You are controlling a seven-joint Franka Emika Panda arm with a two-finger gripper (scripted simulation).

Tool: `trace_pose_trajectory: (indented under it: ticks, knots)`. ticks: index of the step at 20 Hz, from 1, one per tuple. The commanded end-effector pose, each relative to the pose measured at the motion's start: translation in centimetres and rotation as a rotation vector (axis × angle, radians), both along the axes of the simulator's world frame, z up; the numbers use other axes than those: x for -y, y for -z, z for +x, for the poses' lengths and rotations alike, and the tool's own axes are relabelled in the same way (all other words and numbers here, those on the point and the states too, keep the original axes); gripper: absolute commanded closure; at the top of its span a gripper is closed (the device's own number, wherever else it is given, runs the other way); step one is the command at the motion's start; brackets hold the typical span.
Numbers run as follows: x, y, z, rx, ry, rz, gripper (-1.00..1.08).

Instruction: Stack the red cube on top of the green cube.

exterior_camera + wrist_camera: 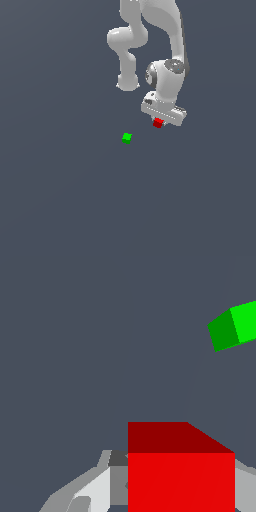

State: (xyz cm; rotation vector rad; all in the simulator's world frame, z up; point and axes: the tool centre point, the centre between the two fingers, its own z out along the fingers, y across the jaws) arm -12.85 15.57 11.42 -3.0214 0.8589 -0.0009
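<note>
Your gripper [159,123] is closed on the red cube [158,122], which sits between its fingers [92,491]. The green cube [127,138] rests on the dark grey floor [60,190], apart from the red one, toward the exterior view's left.

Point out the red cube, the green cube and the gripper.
red cube [181,482]: wrist view, on its bright near face.
green cube [127,138]: exterior view, at its centre.
gripper [159,123]: exterior view, between the fingertips, where the red cube sits under the white hand.
</note>
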Motion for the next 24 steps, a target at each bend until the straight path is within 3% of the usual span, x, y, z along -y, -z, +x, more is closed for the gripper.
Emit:
trace_pose_trajectory:
  ticks: [1, 12, 24]
  knots:
    - [0.0, -0.5, 0.0, -0.001, 0.000, 0.000, 1.08]
    - [1.6, 0.0, 0.4, 0.000, 0.000, -0.001, 1.08]
    - [10.6, 3.3, 2.2, 0.000, 0.000, -0.002, 1.08]
